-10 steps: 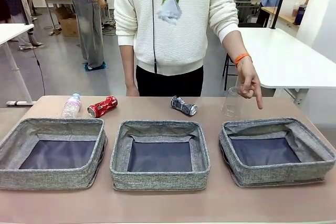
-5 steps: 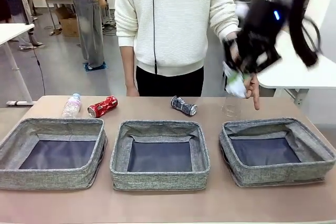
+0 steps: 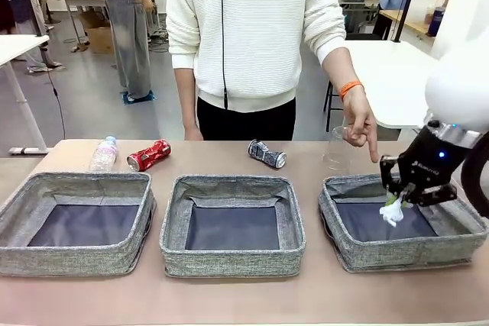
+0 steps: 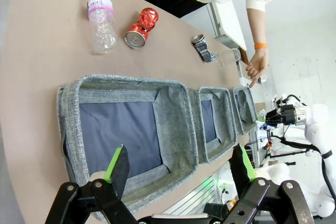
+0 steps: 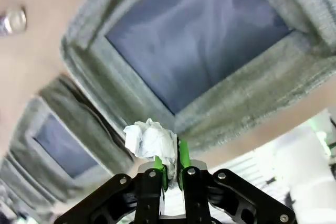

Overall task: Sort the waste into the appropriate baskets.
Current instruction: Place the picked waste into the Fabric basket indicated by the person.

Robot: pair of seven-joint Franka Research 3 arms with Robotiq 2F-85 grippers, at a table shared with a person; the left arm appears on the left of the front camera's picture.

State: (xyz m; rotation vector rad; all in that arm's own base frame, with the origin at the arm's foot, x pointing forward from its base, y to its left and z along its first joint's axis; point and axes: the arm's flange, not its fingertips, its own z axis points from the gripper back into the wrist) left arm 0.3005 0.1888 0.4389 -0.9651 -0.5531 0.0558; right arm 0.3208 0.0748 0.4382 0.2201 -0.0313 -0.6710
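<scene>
Right gripper (image 3: 393,202): clamped shut on the paper wad (image 3: 392,213), which bulges past its green pads (image 5: 181,153).
Paper wad: crumpled and white, hanging over the dark bottom of the right basket (image 3: 397,253), at four o'clock on the table (image 3: 229,295). It does not touch the bottom.
Left gripper (image 4: 178,153): jaws spread wide with nothing between them, above the near rim of the left basket (image 3: 72,261).
Person's hand (image 3: 361,124): forefinger pointing down at twelve o'clock of the right basket, just beside the clear cup (image 3: 337,149).
Middle basket (image 3: 233,261): at six o'clock, with the printed can (image 3: 267,153) on the table just beyond it.
Far left: the red can (image 3: 149,155) and the plastic bottle (image 3: 105,153) lie side by side at ten o'clock, beyond the left basket.
</scene>
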